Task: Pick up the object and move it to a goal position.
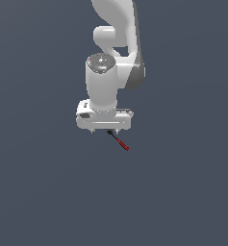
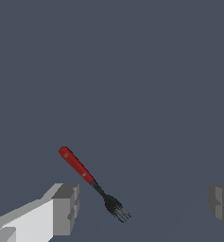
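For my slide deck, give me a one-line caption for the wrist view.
Open end effector above a red-handled fork, its black tines between the fingers.

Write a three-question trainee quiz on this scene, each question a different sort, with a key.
1. True or false: the claw is shut on the fork.
2. Multiple choice: the fork's handle is A) blue, B) red, C) white.
3. Fill in: in the wrist view, the black tines lie between the two open ____.

Key: 1. False: the fingers stand wide apart and neither touches the fork. 2. B. 3. fingers. In the exterior view the fork pokes out beneath the claw on the grey floor.
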You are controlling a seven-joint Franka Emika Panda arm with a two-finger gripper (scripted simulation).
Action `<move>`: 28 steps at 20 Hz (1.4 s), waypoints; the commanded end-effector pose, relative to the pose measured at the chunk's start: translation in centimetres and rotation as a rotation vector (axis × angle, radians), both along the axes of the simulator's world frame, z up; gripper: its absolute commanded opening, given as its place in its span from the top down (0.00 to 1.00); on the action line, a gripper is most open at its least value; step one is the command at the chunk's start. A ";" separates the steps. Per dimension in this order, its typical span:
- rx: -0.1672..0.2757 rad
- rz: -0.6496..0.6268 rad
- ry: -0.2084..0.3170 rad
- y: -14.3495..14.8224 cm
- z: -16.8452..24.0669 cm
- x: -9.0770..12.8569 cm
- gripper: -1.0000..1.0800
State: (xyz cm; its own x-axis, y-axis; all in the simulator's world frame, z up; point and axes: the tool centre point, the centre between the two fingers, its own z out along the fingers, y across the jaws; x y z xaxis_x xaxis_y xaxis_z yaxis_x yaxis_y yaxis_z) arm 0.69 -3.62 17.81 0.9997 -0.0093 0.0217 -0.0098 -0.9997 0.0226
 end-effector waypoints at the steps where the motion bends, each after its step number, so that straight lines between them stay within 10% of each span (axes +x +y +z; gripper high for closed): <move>1: 0.001 -0.004 -0.001 -0.1 0.1 0.0 0.04; 28: 0.002 0.535 0.026 3.5 -9.4 -5.1 0.04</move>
State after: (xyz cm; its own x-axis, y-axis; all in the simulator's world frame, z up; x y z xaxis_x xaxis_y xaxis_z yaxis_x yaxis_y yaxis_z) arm -3.97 -0.49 9.08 0.8862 0.4633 -0.0031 0.4633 -0.8861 0.0165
